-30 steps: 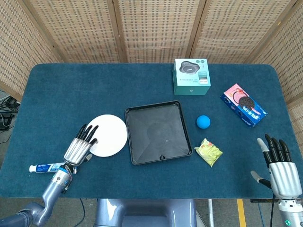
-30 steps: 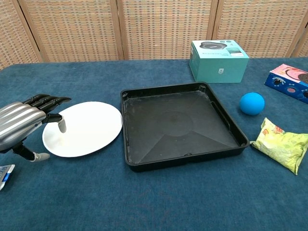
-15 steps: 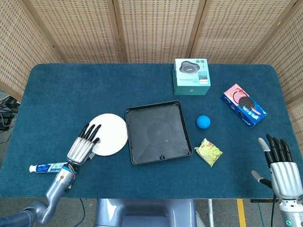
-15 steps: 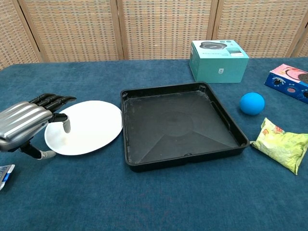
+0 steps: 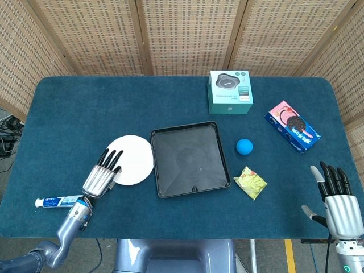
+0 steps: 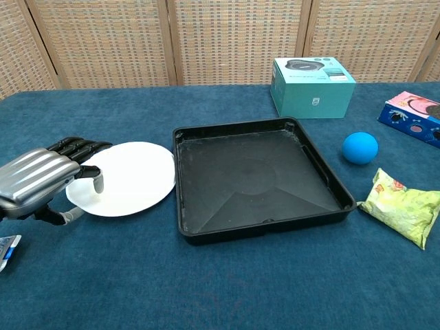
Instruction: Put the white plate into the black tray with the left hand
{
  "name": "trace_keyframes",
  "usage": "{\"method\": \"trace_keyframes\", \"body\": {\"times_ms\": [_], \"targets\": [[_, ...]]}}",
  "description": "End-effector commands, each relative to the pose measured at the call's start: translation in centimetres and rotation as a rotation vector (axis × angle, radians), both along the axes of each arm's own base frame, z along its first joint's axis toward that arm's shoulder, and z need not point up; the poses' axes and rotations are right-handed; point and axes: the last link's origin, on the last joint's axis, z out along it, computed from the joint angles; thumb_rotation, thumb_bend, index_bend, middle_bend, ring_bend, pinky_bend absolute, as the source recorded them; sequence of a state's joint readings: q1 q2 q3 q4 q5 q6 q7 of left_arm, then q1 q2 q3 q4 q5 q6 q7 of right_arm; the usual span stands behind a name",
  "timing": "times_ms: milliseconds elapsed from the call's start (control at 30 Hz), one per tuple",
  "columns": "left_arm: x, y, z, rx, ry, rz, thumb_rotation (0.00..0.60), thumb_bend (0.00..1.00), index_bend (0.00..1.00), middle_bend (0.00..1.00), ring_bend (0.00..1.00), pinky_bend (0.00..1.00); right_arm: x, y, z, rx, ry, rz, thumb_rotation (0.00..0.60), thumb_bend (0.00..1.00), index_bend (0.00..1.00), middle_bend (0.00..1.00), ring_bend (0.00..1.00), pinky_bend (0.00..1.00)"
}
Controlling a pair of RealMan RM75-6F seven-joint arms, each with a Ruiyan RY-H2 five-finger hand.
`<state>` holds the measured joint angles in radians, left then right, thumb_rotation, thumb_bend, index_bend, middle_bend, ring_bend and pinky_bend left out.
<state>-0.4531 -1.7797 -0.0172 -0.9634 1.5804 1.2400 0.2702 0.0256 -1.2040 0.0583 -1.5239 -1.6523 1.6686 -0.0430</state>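
The white plate (image 5: pixel 135 157) (image 6: pixel 132 177) lies on the blue cloth, its right rim almost against the left wall of the black tray (image 5: pixel 190 159) (image 6: pixel 254 180). My left hand (image 5: pixel 101 177) (image 6: pixel 38 182) grips the plate's left edge, dark fingers over the far side and the thumb under the rim. The plate's left side looks slightly raised. The tray holds nothing. My right hand (image 5: pixel 339 205) stays at the table's front right corner, fingers spread, holding nothing; only the head view shows it.
A toothpaste tube (image 5: pixel 57 201) (image 6: pixel 5 247) lies beside my left wrist. Behind the tray stands a teal box (image 5: pixel 230 92) (image 6: pixel 313 86). Right of the tray are a blue ball (image 5: pixel 244 146) (image 6: pixel 360 148), a yellow packet (image 5: pixel 251 182) (image 6: pixel 404 206) and a cookie box (image 5: pixel 292 125) (image 6: pixel 412 117).
My left hand has slid a little right with the plate, whose right rim now nearly meets the tray. The plate's left edge has tilted up. The right hand has not moved.
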Motion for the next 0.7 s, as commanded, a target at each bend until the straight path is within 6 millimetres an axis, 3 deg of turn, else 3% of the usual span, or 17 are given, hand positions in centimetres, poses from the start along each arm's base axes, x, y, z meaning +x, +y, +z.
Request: {"method": "trace_keyframes", "body": {"times_ms": [33,267,567,700], "targets": [[0.1,0.2,-0.1,0.001,0.000,0.004,0.600,0.37,0.46,0.00,0.00,0.00,0.0,0.0,0.0,-0.001,-0.002,0.000,0.600,0.17,0.06,0.00,0.00,0.00],[0.4,0.1,-0.1,0.021,-0.020,-0.007,0.600,0.42,0.68,0.00,0.00,0.00,0.0,0.0,0.1,-0.002,-0.006,0.000,0.600,0.17,0.06,0.00,0.00,0.00],[1.1,0.3,0.7,0.061,-0.053,-0.052,0.600,0.42,0.72,0.00,0.00,0.00,0.0,0.1,0.2,-0.004,-0.007,0.003,0.600,0.17,0.06,0.00,0.00,0.00],[1.7,0.7,1.6,0.092,-0.080,-0.084,0.600,0.47,0.73,0.00,0.00,0.00,0.0,0.1,0.1,-0.003,-0.007,0.004,0.600,0.17,0.06,0.00,0.00,0.00]]}}
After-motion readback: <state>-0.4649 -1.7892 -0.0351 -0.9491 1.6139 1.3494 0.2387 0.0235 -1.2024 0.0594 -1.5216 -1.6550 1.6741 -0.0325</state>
